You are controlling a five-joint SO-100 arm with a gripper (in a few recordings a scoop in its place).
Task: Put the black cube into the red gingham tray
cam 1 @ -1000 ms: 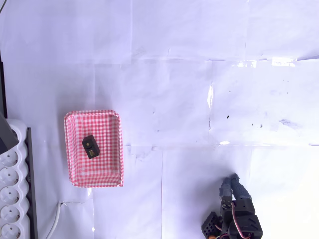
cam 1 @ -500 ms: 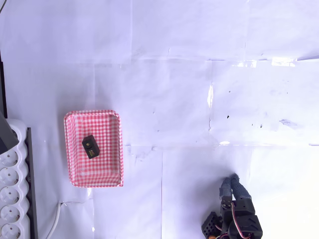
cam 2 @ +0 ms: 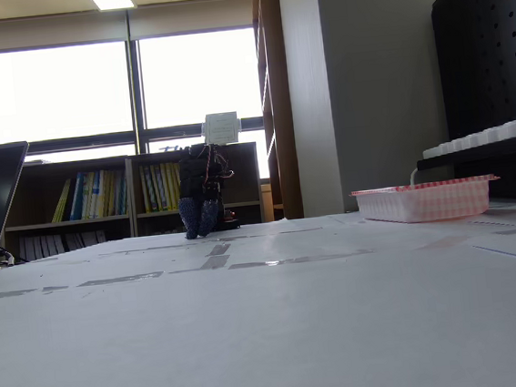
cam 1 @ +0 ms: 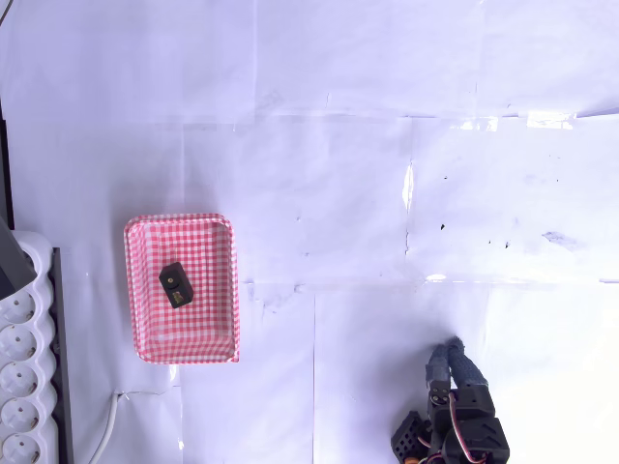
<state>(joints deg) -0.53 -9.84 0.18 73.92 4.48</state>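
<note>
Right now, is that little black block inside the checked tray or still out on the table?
Inside. The overhead view shows the black cube lying on the floor of the red gingham tray, within its rim, and the claw far away.

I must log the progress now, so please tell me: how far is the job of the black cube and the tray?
Done: the black cube lies inside the red gingham tray, near its middle. In hand: nothing; the gripper sits far from the tray, fingers together, holding nothing. Left: nothing visible; the placing looks complete.

arm (cam 1: 453,420): cut by overhead bottom edge | claw (cam 1: 452,350): opening unclear
</note>
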